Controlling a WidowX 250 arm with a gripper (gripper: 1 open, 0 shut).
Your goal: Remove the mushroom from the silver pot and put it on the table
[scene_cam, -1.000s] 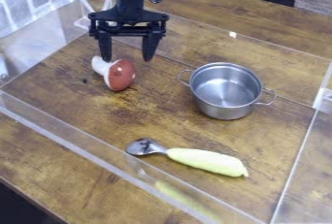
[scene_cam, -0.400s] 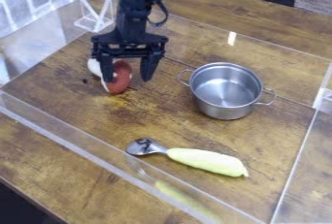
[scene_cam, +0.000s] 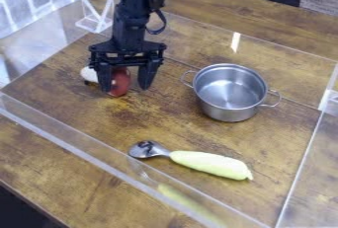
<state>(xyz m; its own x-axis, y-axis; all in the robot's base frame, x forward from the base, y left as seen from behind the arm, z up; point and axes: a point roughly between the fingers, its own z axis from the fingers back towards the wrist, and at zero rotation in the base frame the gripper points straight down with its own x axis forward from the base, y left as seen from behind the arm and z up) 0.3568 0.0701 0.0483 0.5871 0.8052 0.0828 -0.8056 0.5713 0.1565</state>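
Note:
The mushroom (scene_cam: pixel 117 81) lies on its side on the table (scene_cam: pixel 158 114), left of centre, red-brown cap to the right and white stem (scene_cam: pixel 90 74) pointing left. My black gripper (scene_cam: pixel 128 77) hangs straight down over it, open, with one finger on each side of the cap; I cannot tell whether the fingers touch it. The silver pot (scene_cam: pixel 230 91) stands upright to the right of the gripper, apart from it, and looks empty inside.
A spoon with a yellow handle (scene_cam: pixel 209 164) and metal bowl (scene_cam: pixel 145 150) lies near the front. Clear acrylic walls (scene_cam: pixel 79 123) edge the tabletop. A white wire rack (scene_cam: pixel 95 15) stands at the back left behind the arm.
The gripper has come down and slightly toward the front, from above and behind the mushroom to straddling its cap. The mushroom has shifted a little to the left and turned; the pot and spoon have stayed put.

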